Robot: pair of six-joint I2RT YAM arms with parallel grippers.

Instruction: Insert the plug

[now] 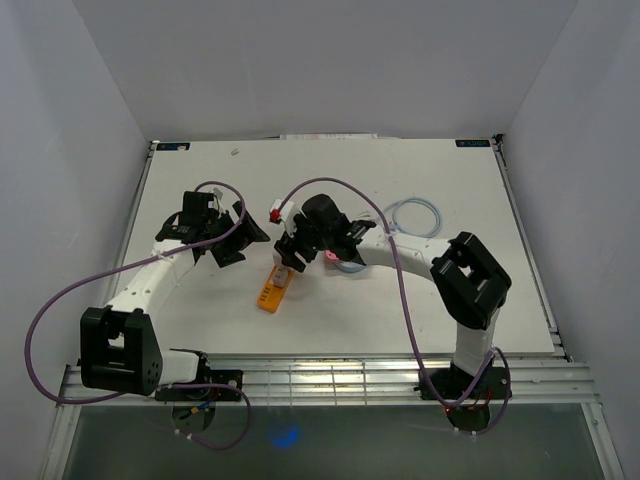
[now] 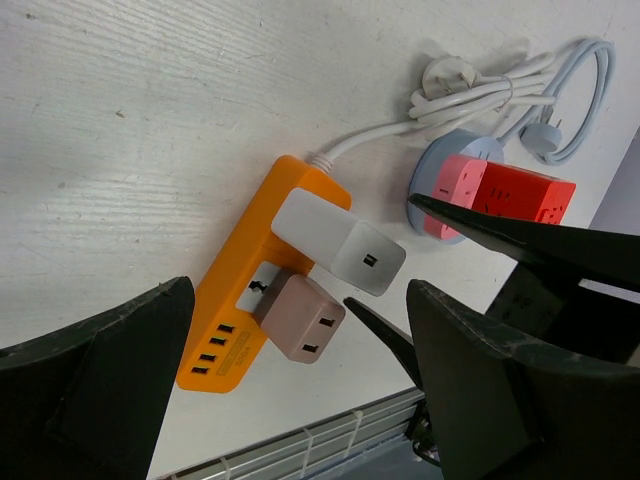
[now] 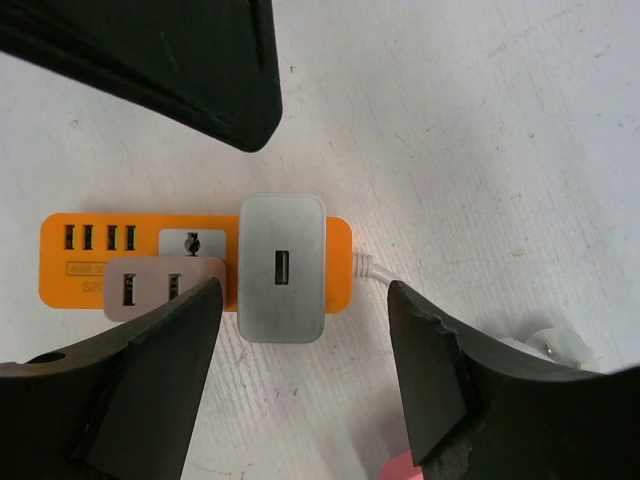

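An orange power strip point(image 2: 232, 300) lies on the white table; it shows in the top view point(image 1: 272, 292) and the right wrist view point(image 3: 60, 275) too. A white USB charger point(image 3: 282, 266) and a beige charger point(image 3: 160, 287) sit plugged into it, also seen in the left wrist view as the white charger point(image 2: 340, 244) and the beige charger point(image 2: 300, 318). My right gripper point(image 3: 300, 385) is open and empty, just above the white charger. My left gripper point(image 2: 290, 385) is open and empty, hovering left of the strip.
A round blue socket with a pink-red cube adapter point(image 2: 500, 195) lies right of the strip. A coiled white cable with plugs point(image 2: 520, 90) lies beyond it, also in the top view point(image 1: 415, 215). The table's near edge has a metal rail point(image 1: 330, 375).
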